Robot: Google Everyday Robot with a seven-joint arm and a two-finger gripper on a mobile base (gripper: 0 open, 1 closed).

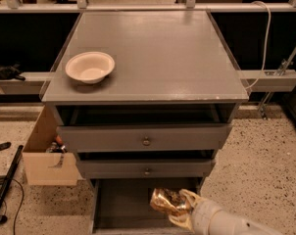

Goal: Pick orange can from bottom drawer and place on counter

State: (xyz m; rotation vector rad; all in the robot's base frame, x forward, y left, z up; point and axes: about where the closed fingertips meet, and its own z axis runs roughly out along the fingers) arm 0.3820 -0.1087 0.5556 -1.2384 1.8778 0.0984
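Observation:
The orange can [163,201] is shiny orange-gold and wrinkled. It is over the right part of the open bottom drawer [122,207], low in the camera view. My gripper [180,208] reaches in from the lower right and its pale fingers [191,198] are closed around the can's right end. I cannot tell whether the can touches the drawer floor. The grey counter [162,53] spreads above the three drawers.
A cream bowl [89,66] stands on the counter's left side. Two shallower drawers with round knobs [146,141] stick out above the bottom drawer. A cardboard box [46,155] sits on the floor to the left. A white cable [265,38] hangs at the right.

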